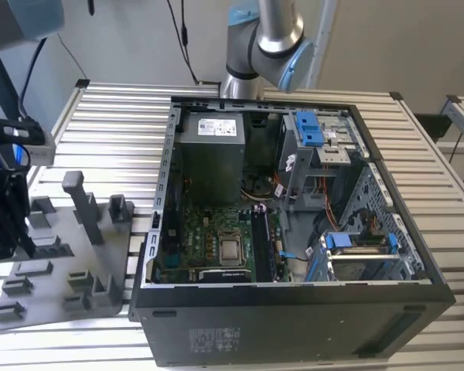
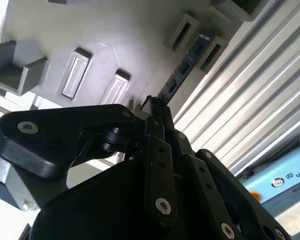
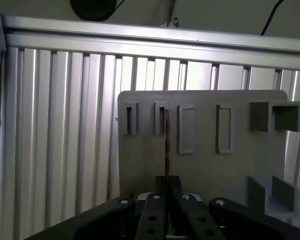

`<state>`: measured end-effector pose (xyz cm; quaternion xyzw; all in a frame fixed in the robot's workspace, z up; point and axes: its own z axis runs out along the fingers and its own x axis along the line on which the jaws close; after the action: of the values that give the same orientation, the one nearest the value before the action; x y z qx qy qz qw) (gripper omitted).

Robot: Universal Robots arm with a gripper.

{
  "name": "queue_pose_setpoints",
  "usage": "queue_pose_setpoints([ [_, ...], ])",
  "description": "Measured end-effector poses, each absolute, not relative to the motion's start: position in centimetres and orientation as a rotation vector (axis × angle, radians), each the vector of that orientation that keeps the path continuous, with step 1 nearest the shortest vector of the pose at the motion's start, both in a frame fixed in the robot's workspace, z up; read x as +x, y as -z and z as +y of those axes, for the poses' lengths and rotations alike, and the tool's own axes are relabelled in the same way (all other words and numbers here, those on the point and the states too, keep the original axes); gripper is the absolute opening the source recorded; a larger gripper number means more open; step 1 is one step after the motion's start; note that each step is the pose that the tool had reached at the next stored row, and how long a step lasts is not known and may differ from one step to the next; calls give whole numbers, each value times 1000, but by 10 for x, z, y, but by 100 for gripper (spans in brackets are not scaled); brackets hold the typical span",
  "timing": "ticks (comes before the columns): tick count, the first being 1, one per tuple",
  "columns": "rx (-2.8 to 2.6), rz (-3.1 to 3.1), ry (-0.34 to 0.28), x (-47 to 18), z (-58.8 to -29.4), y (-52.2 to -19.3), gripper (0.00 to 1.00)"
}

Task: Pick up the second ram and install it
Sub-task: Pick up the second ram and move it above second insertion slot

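Over the grey slotted holder [image 3: 205,165], at the exterior view's left on the slatted surface [image 3: 55,125], grips the second ram [image 2: 186,61] with the tool [image 3: 166,179] clenched on its flat sides; holds it on edge, running on beyond the tool between two slot blocks [image 2: 182,31] in the second wrist view; cannot tell whether seated in the holder or lifted clear. Hangs well apart from the open computer case [image 1: 294,325], with its green motherboard [image 1: 205,232] bare inside.

Three cameras, one table [image 1: 116,116].
The exterior view looks down from high on the case [image 1: 294,325] and fixture [image 1: 62,267]; both wrist views hang close over that fixture [image 3: 205,170] [image 2: 125,30], peering past the gripper [image 3: 167,181] [image 2: 154,107].
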<state>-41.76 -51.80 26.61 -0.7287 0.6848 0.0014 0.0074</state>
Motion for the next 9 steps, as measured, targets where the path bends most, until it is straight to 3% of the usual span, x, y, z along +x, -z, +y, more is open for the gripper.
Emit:
queue_pose_setpoints([
  [9, -2278, 2142, -4, -418, -518, -283, 14],
])
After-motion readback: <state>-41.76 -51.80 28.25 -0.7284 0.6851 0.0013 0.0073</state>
